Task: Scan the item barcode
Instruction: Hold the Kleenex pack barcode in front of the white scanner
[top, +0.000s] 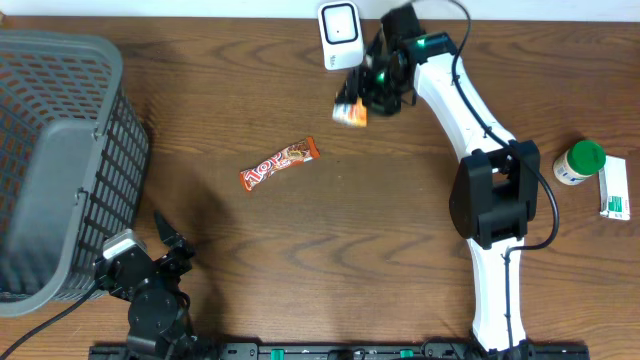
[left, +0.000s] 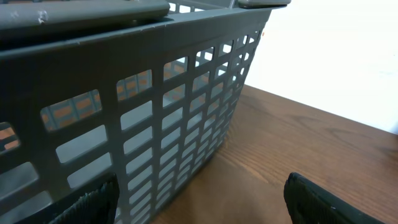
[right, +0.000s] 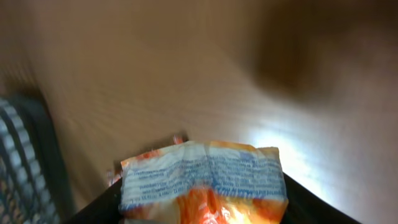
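The orange packet (right: 205, 177) was held just beside the scanner (top: 340, 35) by the right gripper (top: 362, 100), its jaws part-closed on it. The printed side was judged best turned squarely to the scanner face and steadied. Well apart from the scanner, the left gripper (top: 168, 243) was seen with jaws wide and empty.

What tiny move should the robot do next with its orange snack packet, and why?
Probably turn the orange packet so its printed side faces the white scanner. The right tool holds it just beside the scanner, apparently not facing it.
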